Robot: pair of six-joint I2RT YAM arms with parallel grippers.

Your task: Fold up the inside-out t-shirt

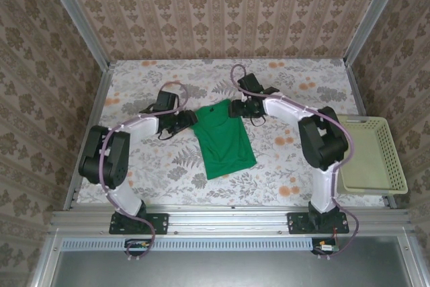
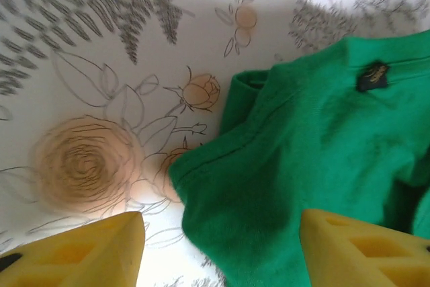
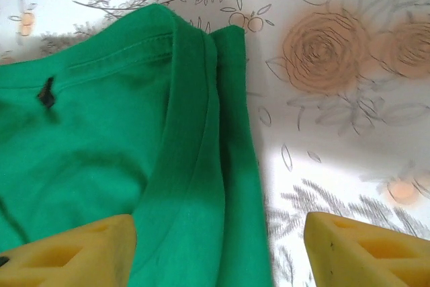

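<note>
My left claw (image 2: 220, 236) stands released, its yellow foam fingers (image 2: 87, 250) spread wide and gripping nothing. It hangs low over the far left corner of the bright green, soft cotton short-sleeved t-shirt (image 1: 222, 139). My right claw (image 3: 218, 236) is likewise released and empty, poised over the far right corner, where a doubled edge of cloth runs between its fingers.

I judge both claws hover apart like this because each corner is about to be gripped. From here either one could drop and pinch for the next fold.

The shirt lies in the middle of the flower-printed tabletop (image 1: 289, 159) as a narrow strip. Its collar end is far, between my two claws, and its hem is near. The sides look tucked in, so I take the lengthwise folds as done and a crosswise fold as due. A small dark label (image 2: 371, 75) shows by the collar, so the inside is facing out.

Well to the right, at the tabletop's edge, sits a pale yellow-green plastic basket (image 1: 373, 189).
</note>
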